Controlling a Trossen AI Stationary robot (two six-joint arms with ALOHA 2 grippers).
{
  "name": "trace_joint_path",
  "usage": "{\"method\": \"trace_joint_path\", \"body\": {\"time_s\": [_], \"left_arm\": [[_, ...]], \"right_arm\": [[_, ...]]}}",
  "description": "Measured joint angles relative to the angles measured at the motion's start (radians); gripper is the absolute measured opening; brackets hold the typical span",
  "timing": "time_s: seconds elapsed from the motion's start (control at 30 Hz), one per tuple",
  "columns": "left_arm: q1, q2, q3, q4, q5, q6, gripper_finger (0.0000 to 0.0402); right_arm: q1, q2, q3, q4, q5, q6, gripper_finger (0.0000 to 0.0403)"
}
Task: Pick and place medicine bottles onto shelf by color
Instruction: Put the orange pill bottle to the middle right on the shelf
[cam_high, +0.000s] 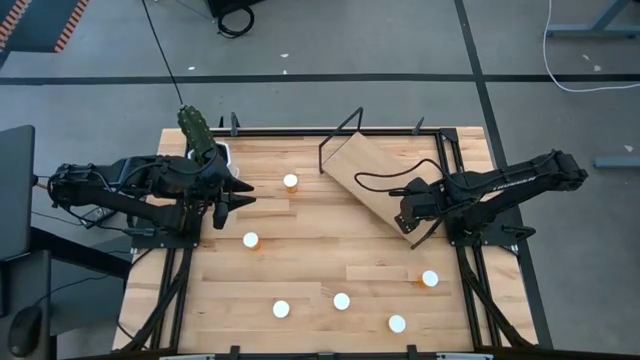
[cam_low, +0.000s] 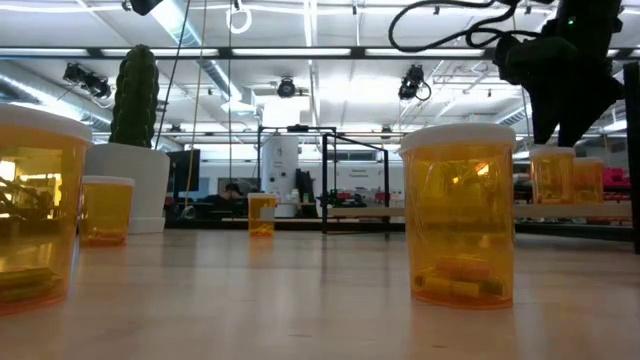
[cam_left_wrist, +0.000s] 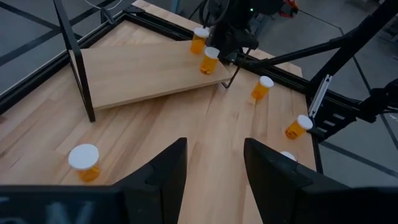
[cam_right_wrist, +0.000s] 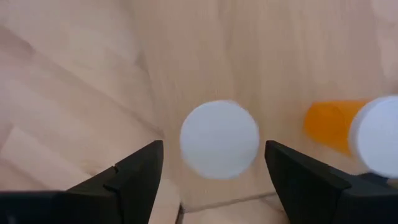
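The right pincer (cam_right_wrist: 214, 171) hangs over the shelf (cam_high: 375, 180), its two dark fingers (cam_right_wrist: 134, 177) spread wide on either side of a bottle's white cap (cam_right_wrist: 219, 139) without touching it; it holds nothing. That bottle (cam_left_wrist: 210, 60) stands upright on the lower right part of the tilted board, its long axis vertical, cap up. A second bottle (cam_left_wrist: 199, 40) stands upright just beside it on the board.

In the high view the right arm (cam_high: 500, 185) reaches in from the right of the frame, stretched toward the centre, its wrist bent down over the shelf's lower right end.

The left pincer (cam_high: 243, 193) sits in the upper left of the worktop (cam_high: 300, 260), near the cactus pot (cam_high: 205, 140). Its fingers (cam_left_wrist: 158, 177) stand partly apart with nothing between them, pointing toward the shelf. The left arm (cam_high: 130, 190) is held high and level along the left edge.

Six more bottles stand upright on the worktop with caps up: one (cam_high: 290, 182) just left of the shelf, one (cam_high: 250, 240) at centre left, and four across the lower part (cam_high: 281, 310) (cam_high: 341, 300) (cam_high: 397, 323) (cam_high: 429, 278).
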Motion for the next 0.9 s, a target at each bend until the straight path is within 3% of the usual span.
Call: {"method": "trace_joint_path", "body": {"time_s": [0.3, 0.5, 0.9], "left_arm": [[0.000, 0.000, 0.000, 0.000, 0.000, 0.001, 0.0167], [0.000, 0.000, 0.000, -0.001, 0.000, 0.002, 0.0167], [0.000, 0.000, 0.000, 0.001, 0.000, 0.025, 0.0167]], "right_arm": [[-0.008, 0.000, 0.070, -0.034, 0.040, -0.031, 0.0287], [-0.113, 0.006, 0.070, -0.010, -0.053, -0.036, 0.0287], [-0.285, 0.104, 0.070, 0.113, -0.164, -0.222, 0.0287]]}}
